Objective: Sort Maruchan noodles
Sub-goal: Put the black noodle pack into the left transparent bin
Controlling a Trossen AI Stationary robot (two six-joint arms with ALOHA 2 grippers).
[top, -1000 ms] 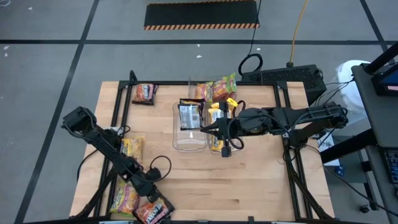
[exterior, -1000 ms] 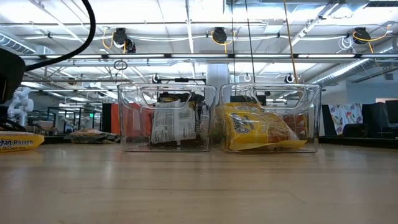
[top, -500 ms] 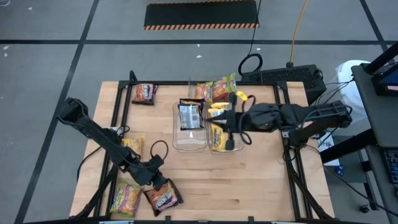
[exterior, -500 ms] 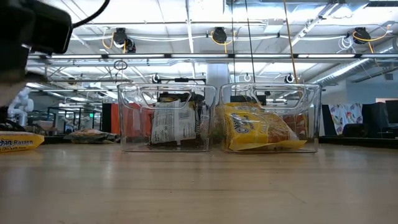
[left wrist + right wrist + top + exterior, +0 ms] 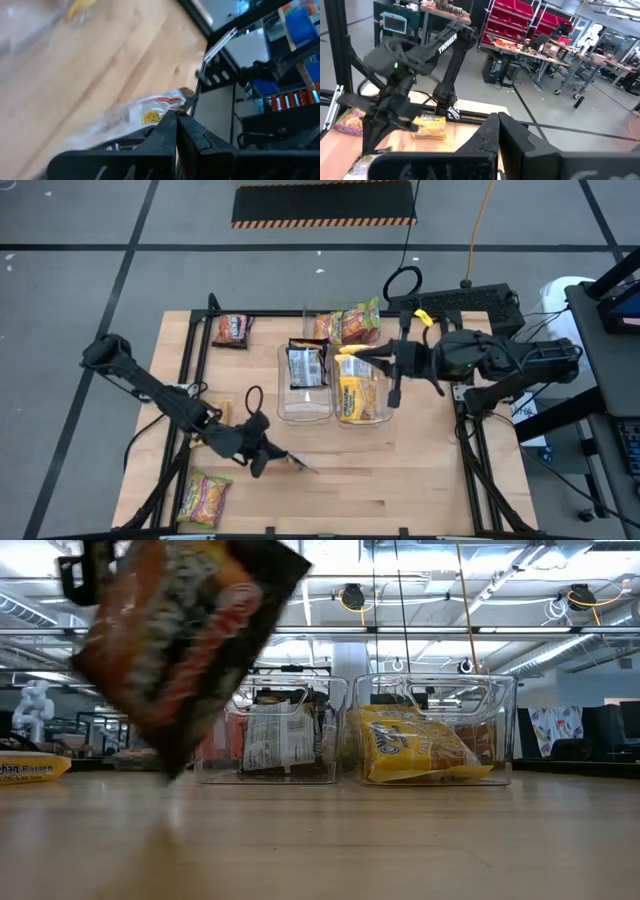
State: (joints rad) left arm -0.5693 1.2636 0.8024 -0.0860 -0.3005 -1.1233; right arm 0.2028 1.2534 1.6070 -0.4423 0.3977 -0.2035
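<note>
From above, the left tool point(image 5: 272, 458) hangs over the near left part of the bench point(image 5: 400, 470), its fingers closed on a dark brown packet point(image 5: 298, 464) that juts out edge-on to its right; a pink-green packet point(image 5: 204, 498) lies near the bench's near left corner and another brown packet point(image 5: 232, 330) at the far left. The right tool point(image 5: 393, 393) sits closed and empty over the right clear bin point(image 5: 362, 394), which holds yellow packets point(image 5: 354, 390); the left clear bin point(image 5: 304, 394) beside it holds a brown one showing its pale back. More packets point(image 5: 348, 323) lie just beyond the bins. At bench height, the held brown packet point(image 5: 185, 635) hangs tilted, big and blurred, clear of the bench in front of the left bin point(image 5: 268, 730); the right bin point(image 5: 435, 730) shows its yellow packets. In the left wrist view, the closed fingers point(image 5: 172, 132) pinch the packet point(image 5: 135, 117) at one edge. In the right wrist view, that tool's fingers point(image 5: 497, 132) meet with nothing between them, and a yellow packet point(image 5: 429, 126) lies on the bench beyond, by the left arm.
</note>
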